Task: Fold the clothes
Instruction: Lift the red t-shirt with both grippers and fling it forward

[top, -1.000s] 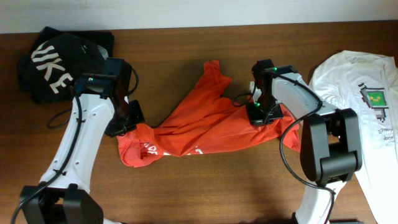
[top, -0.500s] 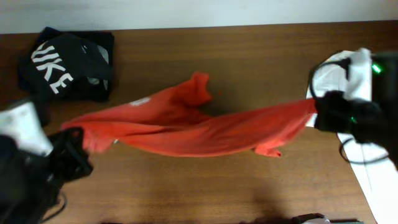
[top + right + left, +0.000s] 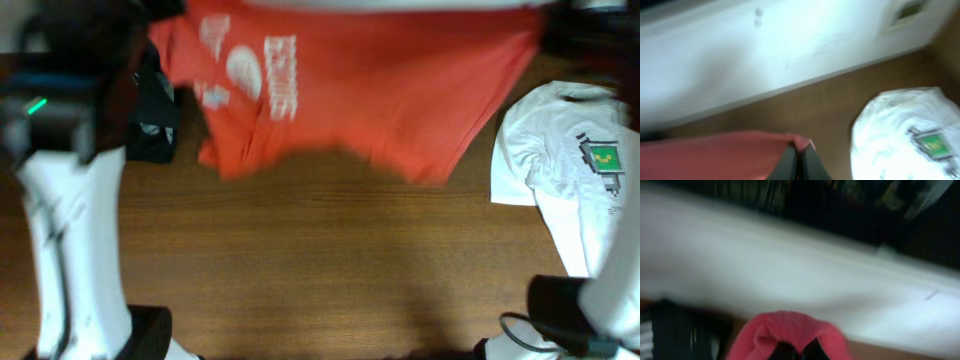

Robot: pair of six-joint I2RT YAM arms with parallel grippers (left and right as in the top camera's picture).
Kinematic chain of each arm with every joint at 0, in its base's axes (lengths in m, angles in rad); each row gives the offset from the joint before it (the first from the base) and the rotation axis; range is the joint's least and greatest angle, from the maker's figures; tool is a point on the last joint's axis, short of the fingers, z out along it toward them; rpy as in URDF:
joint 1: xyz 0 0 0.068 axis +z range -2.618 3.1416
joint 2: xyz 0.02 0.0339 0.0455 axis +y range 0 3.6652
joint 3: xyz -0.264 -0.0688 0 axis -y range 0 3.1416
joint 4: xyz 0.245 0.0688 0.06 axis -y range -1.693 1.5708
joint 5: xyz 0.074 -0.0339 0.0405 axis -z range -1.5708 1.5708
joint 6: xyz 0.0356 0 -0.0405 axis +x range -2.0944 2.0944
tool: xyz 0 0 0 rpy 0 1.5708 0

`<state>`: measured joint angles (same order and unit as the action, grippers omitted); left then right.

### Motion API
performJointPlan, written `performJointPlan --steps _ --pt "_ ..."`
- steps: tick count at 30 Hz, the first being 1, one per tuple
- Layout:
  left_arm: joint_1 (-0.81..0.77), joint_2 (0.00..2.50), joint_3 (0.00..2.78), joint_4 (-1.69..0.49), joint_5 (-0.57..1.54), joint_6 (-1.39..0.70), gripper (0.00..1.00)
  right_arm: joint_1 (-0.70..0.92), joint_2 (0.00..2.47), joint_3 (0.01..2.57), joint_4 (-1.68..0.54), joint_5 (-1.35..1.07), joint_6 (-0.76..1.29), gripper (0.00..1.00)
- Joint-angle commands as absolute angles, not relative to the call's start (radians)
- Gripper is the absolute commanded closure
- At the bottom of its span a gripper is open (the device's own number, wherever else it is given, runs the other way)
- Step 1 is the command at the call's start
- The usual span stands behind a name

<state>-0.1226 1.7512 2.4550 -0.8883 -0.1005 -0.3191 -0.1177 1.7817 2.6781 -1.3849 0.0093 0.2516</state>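
red-orange shirt hung wide between two clamped grippers

the brown wooden table [image 3: 330,260] lies below both sets of jaws. the red-orange soft fabric t-shirt with white chest lettering [image 3: 380,90] is lifted and stretched as a broad sheet from one set of jaws across to the other. its loose lower edge hangs beneath them toward the wood, and motion blur hides whether that edge touches the wood. the white fabric t-shirt with a small green square print [image 3: 560,170] lies spread on the table below and outward of the right jaws. the black fabric t-shirt with white letters [image 3: 150,125] is bunched below the left jaws, partly hidden by the red cloth.

the left gripper [image 3: 799,349] is clamped on a rounded fold of red fabric that bulges up past its fingertips. the right gripper [image 3: 800,161] is pinched shut on a thin corner of the shirt, the cloth running from the jaws toward the other gripper.

the shirt looks light and limp with no stiffness, so it will likely sag between the jaws and swing when moved. it is not fragile, and the fabric should grip well, though a thin pinch could creep out. the best holds are probably doubled seams at the hem or shoulder corners, set well apart.
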Motion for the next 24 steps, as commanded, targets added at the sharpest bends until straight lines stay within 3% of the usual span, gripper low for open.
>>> performJointPlan --steps 1,7,11,14,20,24 --pt "-0.115 1.690 2.732 -0.909 -0.102 -0.236 0.99 -0.335 1.713 2.904 -1.448 -0.150 0.239 0.96" --pt "-0.115 1.893 2.593 -1.247 -0.093 -0.237 0.99 -0.380 1.853 2.738 -1.678 -0.236 0.208 0.96" --pt "-0.115 2.131 2.421 -1.408 -0.056 -0.237 0.99 -0.353 1.908 2.503 -1.699 -0.257 0.138 0.96" --pt "-0.115 2.088 2.439 -1.471 -0.064 -0.237 0.99 -0.353 1.850 2.503 -1.699 -0.259 0.135 0.96" --pt "-0.115 1.763 2.441 -1.576 -0.070 -0.281 0.99 -0.348 1.656 2.503 -1.699 -0.311 0.134 0.96" --pt "-0.115 1.755 2.419 -1.673 0.057 -0.229 0.99 -0.194 1.652 2.447 -1.694 -0.300 0.135 0.96"
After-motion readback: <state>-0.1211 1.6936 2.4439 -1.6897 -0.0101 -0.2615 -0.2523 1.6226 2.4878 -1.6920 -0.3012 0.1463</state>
